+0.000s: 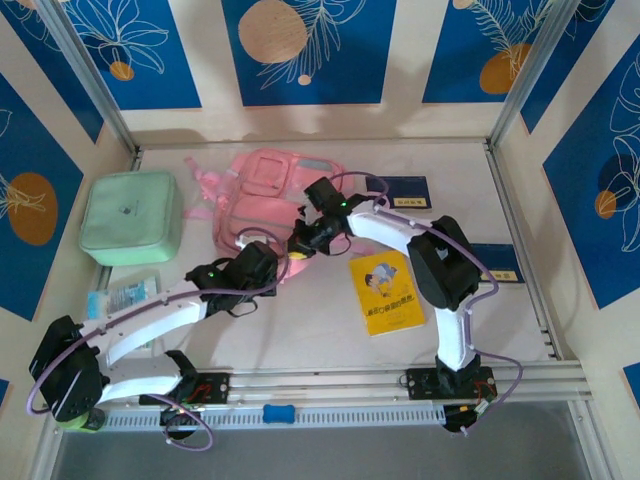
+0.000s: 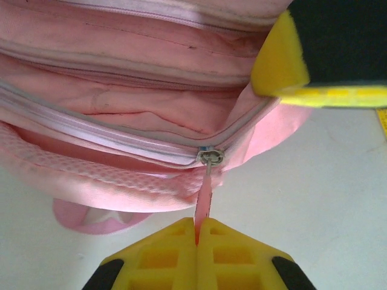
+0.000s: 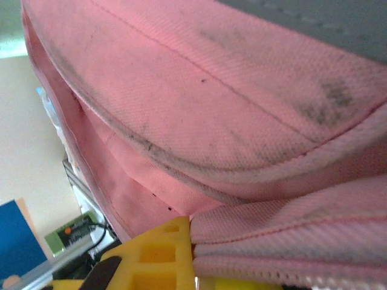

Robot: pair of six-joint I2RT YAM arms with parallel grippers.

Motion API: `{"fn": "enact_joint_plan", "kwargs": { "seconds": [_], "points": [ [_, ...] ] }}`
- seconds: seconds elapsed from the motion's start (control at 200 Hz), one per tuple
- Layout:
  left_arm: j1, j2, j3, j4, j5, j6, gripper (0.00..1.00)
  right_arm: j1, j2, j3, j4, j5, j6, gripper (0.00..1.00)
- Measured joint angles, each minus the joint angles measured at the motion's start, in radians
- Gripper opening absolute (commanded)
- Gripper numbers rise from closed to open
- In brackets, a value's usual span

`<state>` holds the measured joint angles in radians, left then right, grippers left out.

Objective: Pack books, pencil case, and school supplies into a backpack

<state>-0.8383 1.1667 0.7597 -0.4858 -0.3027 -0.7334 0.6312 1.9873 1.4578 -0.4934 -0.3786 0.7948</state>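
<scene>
On a cream table (image 1: 300, 335) between blue walls (image 1: 300, 50), left gripper (image 2: 197, 234) pinches the backpack's (image 2: 121, 109) zip pull (image 2: 204, 193), right gripper (image 3: 192, 257) its fabric

Mint-green box (image 1: 131, 230) — on table (image 1: 300, 335).

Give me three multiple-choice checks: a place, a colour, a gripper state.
1. Relative to the backpack, the yellow book lies: A left; B right and nearer; C inside.
2. The lidded box is: A mint green; B red; C black.
3. The left gripper is: A open; B shut on the zipper pull; C shut on the book.
Answers: 1 B, it lies on the table there; 2 A, pale green all over; 3 B, the left wrist view shows it clamped on the pull.
</scene>
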Motion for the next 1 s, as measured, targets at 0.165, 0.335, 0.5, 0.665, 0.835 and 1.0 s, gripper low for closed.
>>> {"fn": "enact_joint_plan", "kwargs": {
  "seconds": [0.165,0.335,0.5,0.665,0.835,1.0],
  "points": [
    [0.005,0.062,0.000,-0.056,-0.017,-0.013,0.00,-0.130,-0.001,0.000,-0.062,-0.025,-0.108,0.00],
    [0.016,0.156,0.000,-0.092,-0.027,-0.013,0.00,-0.186,-0.007,0.000,-0.064,-0.014,-0.163,0.00],
    [0.023,0.165,0.006,-0.047,-0.002,0.020,0.06,-0.142,-0.021,0.000,-0.062,-0.016,-0.185,0.00],
    [0.030,0.158,0.057,0.006,0.016,0.106,0.24,-0.128,-0.021,0.000,-0.062,-0.016,-0.186,0.00],
    [0.086,0.163,0.114,0.053,0.042,0.215,0.36,-0.134,-0.022,0.000,-0.066,-0.018,-0.186,0.00],
    [0.106,0.190,0.120,0.091,0.056,0.342,0.39,-0.139,-0.026,-0.001,-0.064,-0.018,-0.185,0.00]
  ]
}}
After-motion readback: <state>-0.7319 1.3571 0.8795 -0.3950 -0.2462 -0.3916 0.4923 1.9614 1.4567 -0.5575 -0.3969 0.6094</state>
